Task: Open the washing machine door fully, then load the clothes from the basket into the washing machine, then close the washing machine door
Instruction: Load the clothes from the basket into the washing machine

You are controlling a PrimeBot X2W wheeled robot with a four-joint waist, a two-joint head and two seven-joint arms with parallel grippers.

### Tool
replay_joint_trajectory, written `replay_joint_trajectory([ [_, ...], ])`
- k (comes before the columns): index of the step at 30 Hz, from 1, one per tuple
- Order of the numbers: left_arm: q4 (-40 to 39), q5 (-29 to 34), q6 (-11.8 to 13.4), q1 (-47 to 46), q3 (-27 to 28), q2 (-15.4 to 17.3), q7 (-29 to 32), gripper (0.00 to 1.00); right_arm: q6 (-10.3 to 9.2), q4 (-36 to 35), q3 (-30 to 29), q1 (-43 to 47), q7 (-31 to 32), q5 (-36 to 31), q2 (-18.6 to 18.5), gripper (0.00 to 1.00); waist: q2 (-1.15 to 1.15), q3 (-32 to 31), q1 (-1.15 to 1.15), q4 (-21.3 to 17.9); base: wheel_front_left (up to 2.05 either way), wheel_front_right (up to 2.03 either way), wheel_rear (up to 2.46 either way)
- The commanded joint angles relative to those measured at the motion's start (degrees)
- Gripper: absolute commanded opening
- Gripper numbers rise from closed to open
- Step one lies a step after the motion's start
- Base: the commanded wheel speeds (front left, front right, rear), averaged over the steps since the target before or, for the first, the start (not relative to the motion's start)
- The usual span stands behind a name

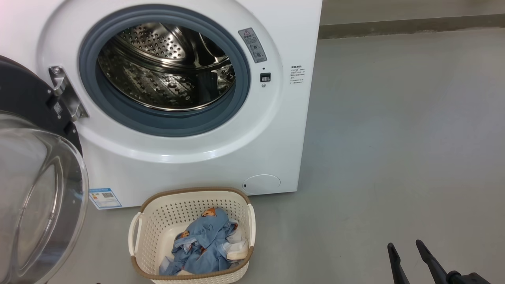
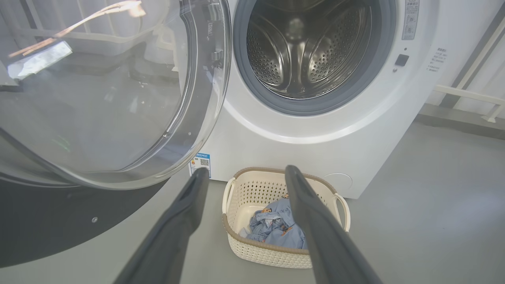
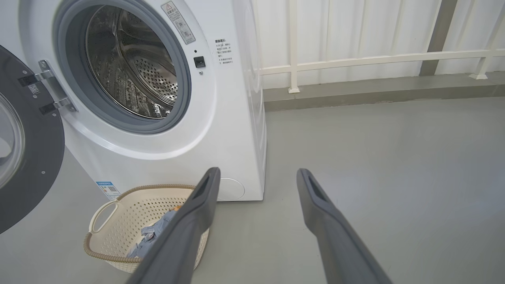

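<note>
Left tool [image 2: 245,169] and right tool [image 3: 258,170] wide, empty; clothes [image 1: 207,244] in basket [image 1: 189,191]; washing machine door [image 1: 39,177] open

Head view steeply down; wrist views low, sharing washing machine [image 1: 189,165], basket [image 1: 165,215]

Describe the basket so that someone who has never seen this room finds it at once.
Find the white washing machine with its round door swung open. On the grey floor right in front of it stands the basket: cream, perforated, brown-rimmed, with two side handles. It alone holds light blue clothes.
</note>
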Motion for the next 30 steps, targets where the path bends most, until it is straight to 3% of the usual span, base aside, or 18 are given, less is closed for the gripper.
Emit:
replay_joint_trajectory([
  [1, -1.6, 0.5, -0.1, -1.7, 1.8, 0.6, -0.5, 1.0, 0.09, -1.4, 1.3, -1.6, -0.7, 0.1, -0.7, 1.0, 0.0, 0.0, 0.0, 0.0, 0.0, 0.0, 0.0],
  [9, -1.1, 1.2, -0.1, -1.6, 1.0, 1.4, -0.5, 1.0, 0.09, -1.3, 1.3, -1.6, -0.7, 0.1, -0.6, 1.0, 0.0, 0.3, 0.0, -0.1, 0.08, -0.25, 0.17],
  [22, -0.6, 1.6, -0.1, -2.1, 0.5, 1.6, -0.5, 1.0, 0.09, -1.1, 1.1, -1.8, -0.7, 0.3, -0.4, 1.0, 0.0, 0.6, 0.0, 0.0, 0.82, -1.62, 0.8],
  [30, -0.8, 1.4, -0.1, -2.1, -0.2, 1.4, -0.5, 1.0, 0.09, -1.2, 1.1, -1.5, -0.7, 0.1, 0.0, 1.0, 0.0, 0.7, 0.0, 0.2, 0.51, -0.55, 0.05],
])
